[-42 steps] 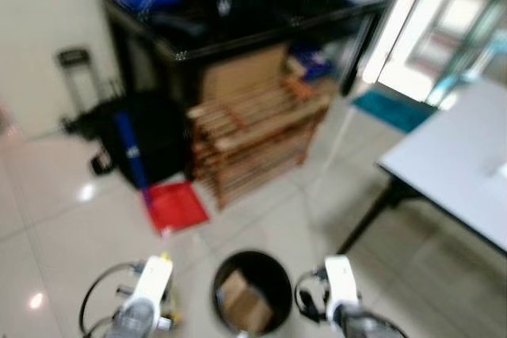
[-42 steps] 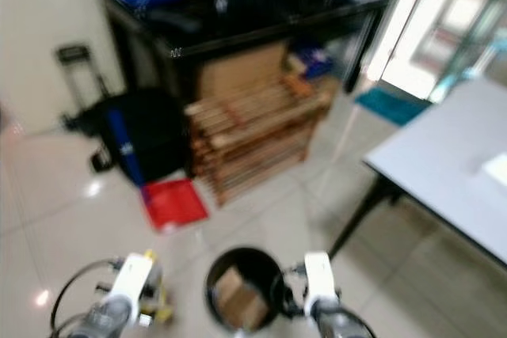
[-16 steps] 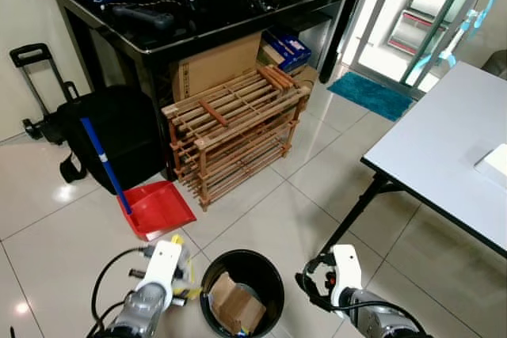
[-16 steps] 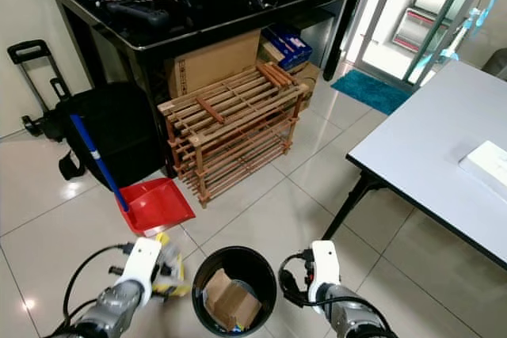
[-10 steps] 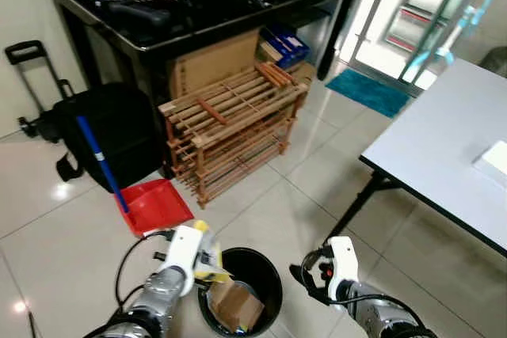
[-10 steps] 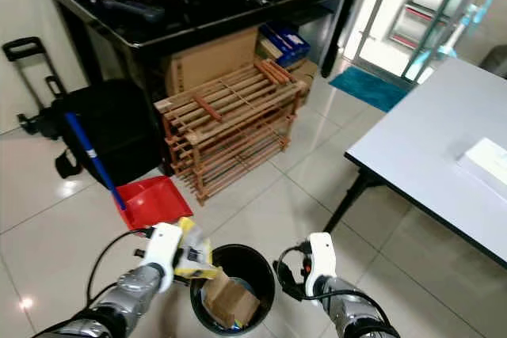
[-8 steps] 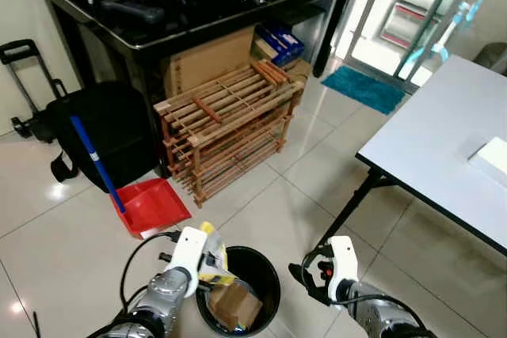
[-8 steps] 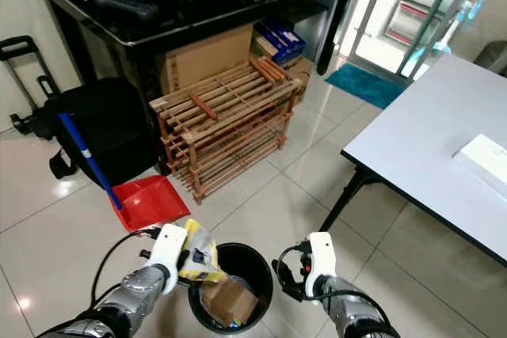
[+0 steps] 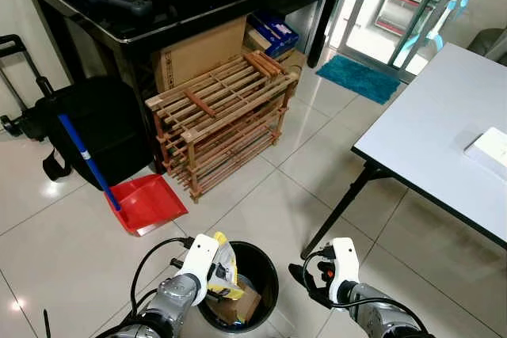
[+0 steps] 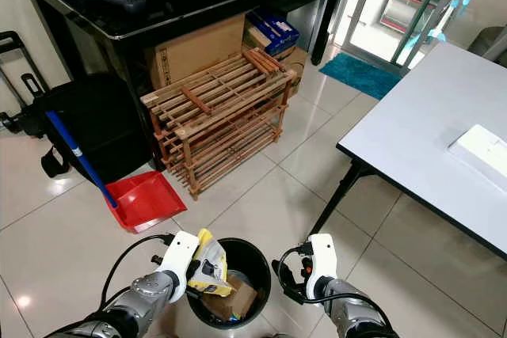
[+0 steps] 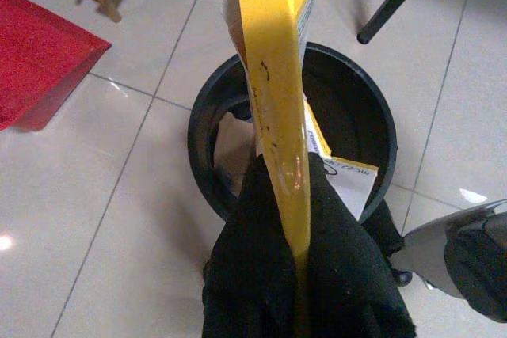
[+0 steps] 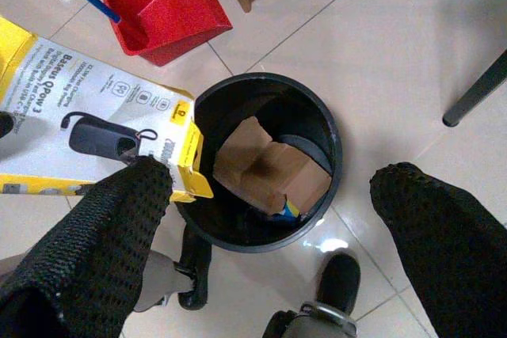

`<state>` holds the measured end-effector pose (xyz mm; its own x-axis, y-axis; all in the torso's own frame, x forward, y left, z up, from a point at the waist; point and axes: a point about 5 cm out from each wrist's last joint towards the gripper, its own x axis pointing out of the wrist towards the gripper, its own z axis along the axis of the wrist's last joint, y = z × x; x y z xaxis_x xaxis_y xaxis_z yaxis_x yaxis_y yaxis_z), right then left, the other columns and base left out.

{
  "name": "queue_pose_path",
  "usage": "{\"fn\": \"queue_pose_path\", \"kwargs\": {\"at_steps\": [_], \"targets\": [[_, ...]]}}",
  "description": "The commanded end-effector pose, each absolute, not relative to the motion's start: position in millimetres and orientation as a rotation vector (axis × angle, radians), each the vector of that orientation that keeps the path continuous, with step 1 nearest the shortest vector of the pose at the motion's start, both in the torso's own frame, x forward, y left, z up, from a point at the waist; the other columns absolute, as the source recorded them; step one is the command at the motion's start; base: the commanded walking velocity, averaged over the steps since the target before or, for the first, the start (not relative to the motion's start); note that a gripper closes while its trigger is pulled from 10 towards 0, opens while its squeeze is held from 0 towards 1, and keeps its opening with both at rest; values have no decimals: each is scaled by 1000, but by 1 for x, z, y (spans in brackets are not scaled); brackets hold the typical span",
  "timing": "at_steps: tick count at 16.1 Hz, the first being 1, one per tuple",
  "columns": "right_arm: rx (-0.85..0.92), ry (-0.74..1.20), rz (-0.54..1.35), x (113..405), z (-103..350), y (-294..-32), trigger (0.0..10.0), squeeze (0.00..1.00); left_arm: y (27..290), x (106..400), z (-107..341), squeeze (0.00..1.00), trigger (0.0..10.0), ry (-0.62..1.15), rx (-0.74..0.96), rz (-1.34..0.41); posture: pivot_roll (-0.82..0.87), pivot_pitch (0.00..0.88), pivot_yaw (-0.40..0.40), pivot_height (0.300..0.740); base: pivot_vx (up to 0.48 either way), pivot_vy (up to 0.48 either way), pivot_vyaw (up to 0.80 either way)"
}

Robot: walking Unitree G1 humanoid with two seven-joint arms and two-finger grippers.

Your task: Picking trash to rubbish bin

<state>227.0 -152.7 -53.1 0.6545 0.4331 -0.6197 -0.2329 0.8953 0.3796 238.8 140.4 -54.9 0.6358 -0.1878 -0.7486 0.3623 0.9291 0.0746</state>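
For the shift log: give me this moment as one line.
left tool: shut on yellow box, over bin rim | black bin: holds brown cardboard | right tool: open, beside bin | box not dropped

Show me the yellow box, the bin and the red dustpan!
yellow box (image 12: 87, 128), right wrist view, its printed face.
bin (image 12: 331, 144), right wrist view, its black rim.
red dustpan (image 9: 150, 203), left eye view, middle of the pan.

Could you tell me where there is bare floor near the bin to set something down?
Bare tile lies between the black bin, the wooden rack and the table leg, and left of the red dustpan. It is crowded at the bin's rim, where the left end effector grips the yellow box.
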Motion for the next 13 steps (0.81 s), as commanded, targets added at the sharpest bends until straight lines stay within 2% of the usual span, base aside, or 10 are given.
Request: {"fn": "queue_pose_path", "kwargs": {"at_steps": [1, 13], "targets": [[281, 748, 381, 231, -50, -155, 10000, 0, 140, 239, -55, 1000, 10000, 833, 249, -327, -43, 96, -96, 740, 0, 0, 0], [285, 749, 385, 232, -49, -150, 10000, 0, 147, 237, -56, 1000, 10000, 840, 270, -317, -35, 93, -95, 740, 0, 0, 0]]}}
